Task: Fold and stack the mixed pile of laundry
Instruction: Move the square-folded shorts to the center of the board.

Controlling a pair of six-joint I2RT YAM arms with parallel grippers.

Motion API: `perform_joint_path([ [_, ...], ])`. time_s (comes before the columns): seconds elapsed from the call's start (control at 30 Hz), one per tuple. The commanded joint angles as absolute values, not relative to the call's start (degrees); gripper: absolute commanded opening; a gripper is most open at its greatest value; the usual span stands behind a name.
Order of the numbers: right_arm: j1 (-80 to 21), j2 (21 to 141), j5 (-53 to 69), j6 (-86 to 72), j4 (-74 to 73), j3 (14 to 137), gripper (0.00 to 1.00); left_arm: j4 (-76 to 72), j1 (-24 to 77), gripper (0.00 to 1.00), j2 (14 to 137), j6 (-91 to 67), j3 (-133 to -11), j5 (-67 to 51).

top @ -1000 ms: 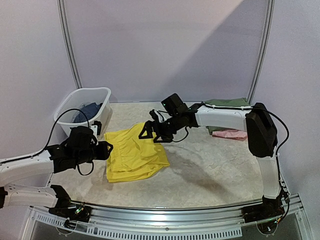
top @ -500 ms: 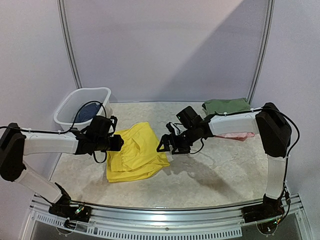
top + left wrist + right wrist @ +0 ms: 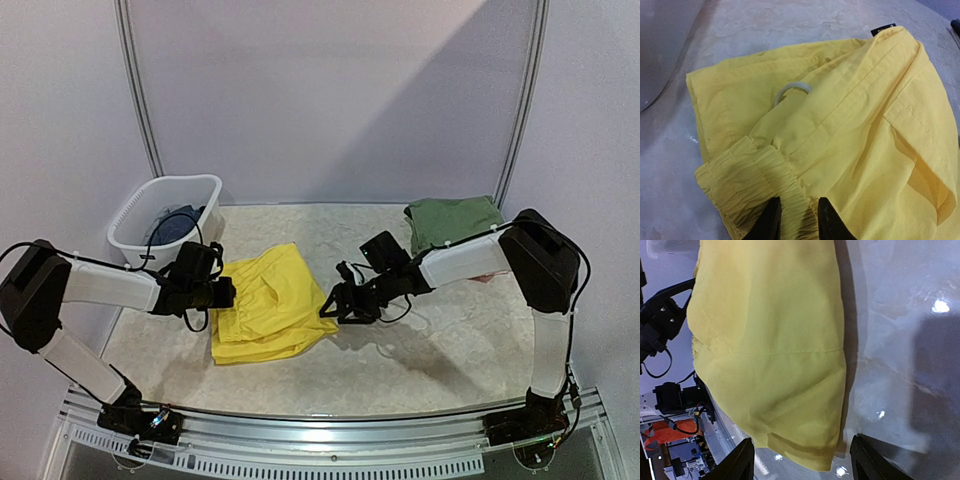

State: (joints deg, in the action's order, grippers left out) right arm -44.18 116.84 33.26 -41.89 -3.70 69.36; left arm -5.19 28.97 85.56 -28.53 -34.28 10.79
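The left arm and right arm are white tubes joined by chunky black joint housings. Thin black cables loop loosely near the wrists. The left gripper and right gripper are black, with slim tapered fingers.

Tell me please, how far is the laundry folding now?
Done: the green garment lies folded at the back right. In hand: the yellow shorts lie part-folded at the centre; the left pincer is closing on their waistband and the right pincer is open at their hem. Left: finishing and stacking the shorts, and the dark blue garment in the white basket.
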Motion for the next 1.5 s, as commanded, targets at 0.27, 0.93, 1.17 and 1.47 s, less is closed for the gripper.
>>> perform_joint_path([
  [0.27,-44.04,118.82,38.85,-46.59,6.93,63.77,0.60,-8.16,26.94,0.24,90.75,-28.55,-33.22,11.75],
  [0.93,-44.05,120.32,39.37,-49.60,13.12,60.03,0.32,-8.68,26.63,0.23,91.25,-28.16,-32.74,12.12],
  [1.17,-44.08,120.92,39.75,-50.78,17.49,57.08,0.01,-11.56,26.63,0.22,92.76,-27.69,-32.20,9.78],
  [1.47,-44.18,118.44,37.27,-50.62,20.02,48.04,0.00,-14.23,28.61,0.20,92.99,-28.36,-31.21,4.55],
])
